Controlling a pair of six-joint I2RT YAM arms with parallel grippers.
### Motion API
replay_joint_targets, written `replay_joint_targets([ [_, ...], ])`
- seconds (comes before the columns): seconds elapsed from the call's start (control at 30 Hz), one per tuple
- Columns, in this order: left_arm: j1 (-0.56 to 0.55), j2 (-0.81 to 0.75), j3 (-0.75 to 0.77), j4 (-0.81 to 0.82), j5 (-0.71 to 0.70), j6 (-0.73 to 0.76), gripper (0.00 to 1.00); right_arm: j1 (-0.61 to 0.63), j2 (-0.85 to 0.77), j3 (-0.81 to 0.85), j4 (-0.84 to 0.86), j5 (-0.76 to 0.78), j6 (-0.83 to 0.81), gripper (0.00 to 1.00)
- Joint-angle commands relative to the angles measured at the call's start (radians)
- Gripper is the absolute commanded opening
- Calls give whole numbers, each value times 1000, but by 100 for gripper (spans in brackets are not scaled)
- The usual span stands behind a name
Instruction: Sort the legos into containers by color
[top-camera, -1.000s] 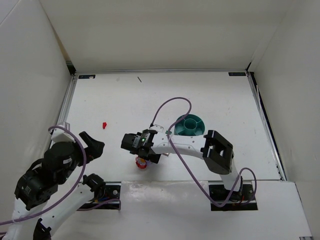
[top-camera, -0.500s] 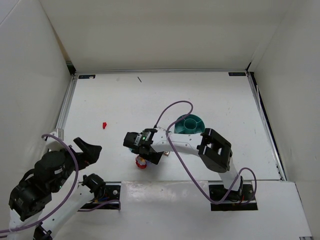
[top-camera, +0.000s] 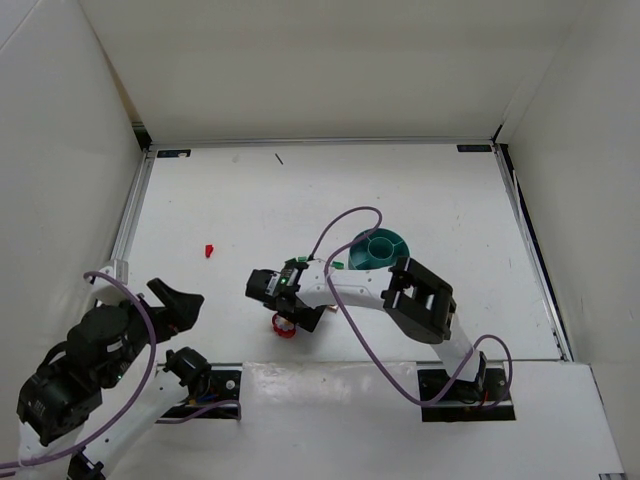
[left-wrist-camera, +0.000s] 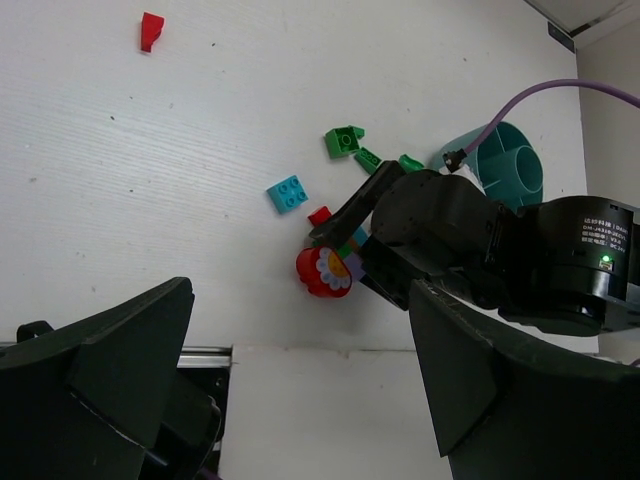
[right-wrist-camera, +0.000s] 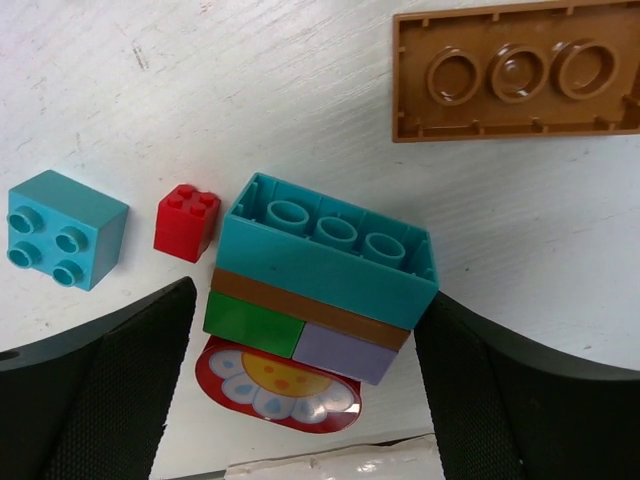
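A stack of legos (right-wrist-camera: 320, 290) lies on the table: a teal brick, a brown plate, green and purple bricks, and a red flower piece (right-wrist-camera: 275, 385). My right gripper (right-wrist-camera: 308, 296) is open, with one finger on each side of the stack; it also shows in the top view (top-camera: 284, 316). A small red brick (right-wrist-camera: 186, 222), a teal square brick (right-wrist-camera: 62, 228) and a brown plate (right-wrist-camera: 515, 75) lie close by. The teal bowl (top-camera: 380, 250) stands behind the right arm. My left gripper (left-wrist-camera: 300, 300) is open and empty, near the front left.
A lone red piece (top-camera: 209, 250) lies at the left; it also shows in the left wrist view (left-wrist-camera: 151, 30). Green bricks (left-wrist-camera: 343, 141) lie between the stack and the bowl (left-wrist-camera: 520, 165). White walls enclose the table, and a rail runs along its near edge.
My left arm has moved only slightly toward the near left corner. The right arm's elbow has swung left, while its gripper stays over the stack.
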Motion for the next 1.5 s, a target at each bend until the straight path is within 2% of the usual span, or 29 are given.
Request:
replay_joint_targets([
  [0.0,-1,-15,-8,-143,14,3,100,-13,0,-40,-34,38,48,89],
  [0.1,-1,-12,-13,-135,23,12,100,-15,-12,-72,-3,33,44,82],
  [0.23,-1,3,-16,-128,32,26,100,1,-18,-58,-5,76,4,69],
  [0.33,-1,6,-25,-112,60,44,100,5,-30,-43,-34,135,-21,65],
  [0.37,-3,9,-33,-108,81,60,100,5,-46,-41,-30,162,-30,58],
  [0.43,-1,17,-46,-73,148,87,100,5,-90,-49,-2,185,-83,51],
  [0.57,-1,31,-88,18,285,155,100,-10,-208,-75,62,297,-195,48],
  [0.6,-1,32,-103,68,310,165,100,-14,-272,-77,72,303,-234,44],
  [0.73,-1,64,-171,206,420,164,100,-59,-377,-83,66,273,-266,44],
  [0.8,-1,102,-220,317,465,143,100,-71,-424,-87,53,270,-246,44],
  [0.83,-1,127,-261,431,492,133,100,-73,-454,-96,52,279,-229,44],
  [0.9,-1,159,-284,510,526,118,100,-64,-486,-95,44,313,-214,43],
  [0.97,-3,175,-319,636,539,110,100,-65,-507,-86,27,323,-185,43],
  [1.0,-3,185,-345,759,536,101,100,-79,-512,-87,21,319,-174,43],
  [1.07,-7,185,-390,843,517,92,100,-88,-523,-84,21,308,-145,42],
  [1.1,-9,190,-423,942,510,96,100,-91,-527,-81,20,310,-145,42],
  [1.27,-41,273,-435,1049,471,116,100,-77,-506,14,-81,397,-133,42],
  [1.33,-47,337,-410,1060,493,188,100,-87,-514,35,-91,411,-153,40],
  [1.4,-50,400,-370,972,476,236,100,-96,-538,31,-68,364,-224,40],
  [1.47,-50,422,-364,971,508,262,100,-120,-557,14,-40,287,-272,40],
])
